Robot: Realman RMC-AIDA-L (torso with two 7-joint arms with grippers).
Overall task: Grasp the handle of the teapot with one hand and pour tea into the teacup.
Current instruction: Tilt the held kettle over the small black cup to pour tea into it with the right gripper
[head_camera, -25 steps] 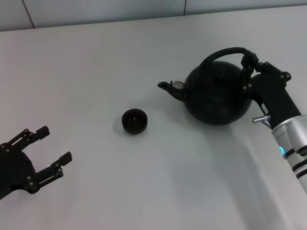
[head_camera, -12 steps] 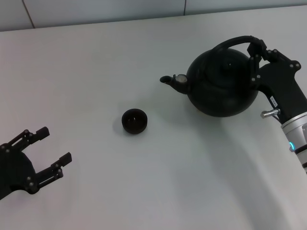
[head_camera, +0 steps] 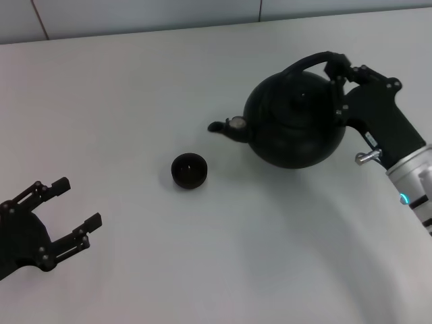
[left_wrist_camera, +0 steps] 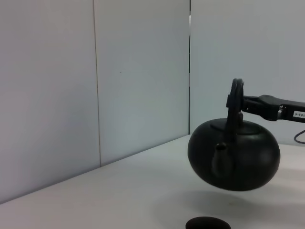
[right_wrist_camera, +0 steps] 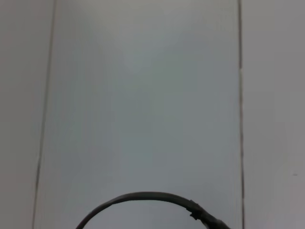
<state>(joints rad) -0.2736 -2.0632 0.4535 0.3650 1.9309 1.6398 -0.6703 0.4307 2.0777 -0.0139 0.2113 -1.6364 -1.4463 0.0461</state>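
Black teapot [head_camera: 291, 127] aloft by its handle [head_camera: 307, 64], teacup [head_camera: 189, 171] apart.

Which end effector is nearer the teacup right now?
Left. The left end effector sits open on the teacup's near-left side; the right end effector grips the handle, holding the teapot aloft, farther right.
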